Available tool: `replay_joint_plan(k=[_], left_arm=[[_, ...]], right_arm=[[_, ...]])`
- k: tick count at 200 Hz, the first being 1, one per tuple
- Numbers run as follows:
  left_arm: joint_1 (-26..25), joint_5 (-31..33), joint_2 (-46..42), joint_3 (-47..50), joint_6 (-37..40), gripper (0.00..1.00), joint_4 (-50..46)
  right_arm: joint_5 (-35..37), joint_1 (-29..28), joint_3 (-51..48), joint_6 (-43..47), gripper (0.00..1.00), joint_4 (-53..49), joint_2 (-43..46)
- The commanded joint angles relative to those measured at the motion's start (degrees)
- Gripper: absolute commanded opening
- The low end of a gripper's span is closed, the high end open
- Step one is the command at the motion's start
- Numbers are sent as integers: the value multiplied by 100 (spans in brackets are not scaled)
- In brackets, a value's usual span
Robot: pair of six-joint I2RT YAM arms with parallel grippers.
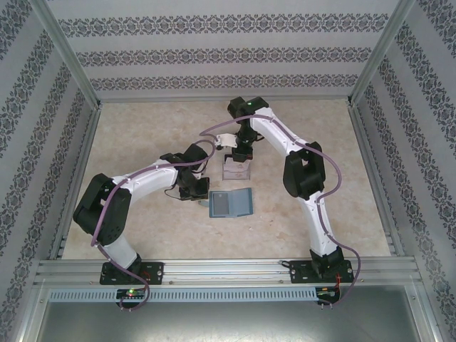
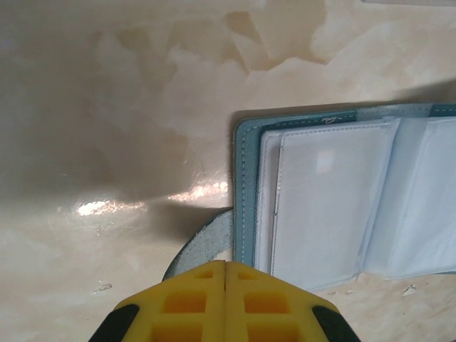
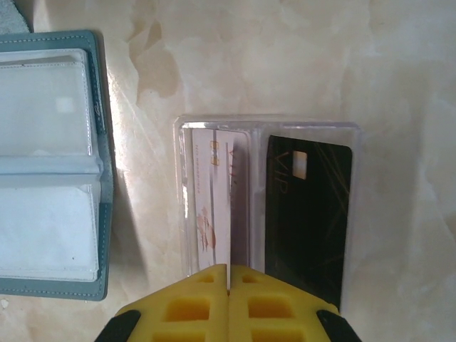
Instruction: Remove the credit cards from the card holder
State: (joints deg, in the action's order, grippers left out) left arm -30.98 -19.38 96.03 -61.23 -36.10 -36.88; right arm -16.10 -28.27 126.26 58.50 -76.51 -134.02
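Teal holder is lying unfolded just beside the box, its long axis running left-right from above. Right wrist view is revealing a pale card and dark card side by side inside, lengthwise toward the right gripper. It is gripping the pale card; the left gripper is sitting with fingers together, empty.

Teal card holder lies open; 2 credit cards, pale and black, sit in a clear box.

Ahead of the right jaws, a clear glossy plastic box, smooth credit cards inside; to their left, stitched leatherette card holder; glossy stone-look counter.
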Motion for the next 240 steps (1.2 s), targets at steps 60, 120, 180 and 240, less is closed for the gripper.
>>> replay_joint_plan(k=[60, 120, 180, 240], left_arm=[[70, 25, -120, 107, -97, 2, -81], [79, -33, -100, 151, -108, 2, -11], [75, -75, -86, 145, -99, 2, 27], [80, -86, 3, 32, -28, 2, 55]], right_arm=[[-262, -131, -153, -11, 4, -180, -186], [-51, -152, -137, -91, 13, -122, -83], [231, -126, -208, -195, 17, 4, 194], [576, -119, -1186, -1329, 19, 1336, 802]])
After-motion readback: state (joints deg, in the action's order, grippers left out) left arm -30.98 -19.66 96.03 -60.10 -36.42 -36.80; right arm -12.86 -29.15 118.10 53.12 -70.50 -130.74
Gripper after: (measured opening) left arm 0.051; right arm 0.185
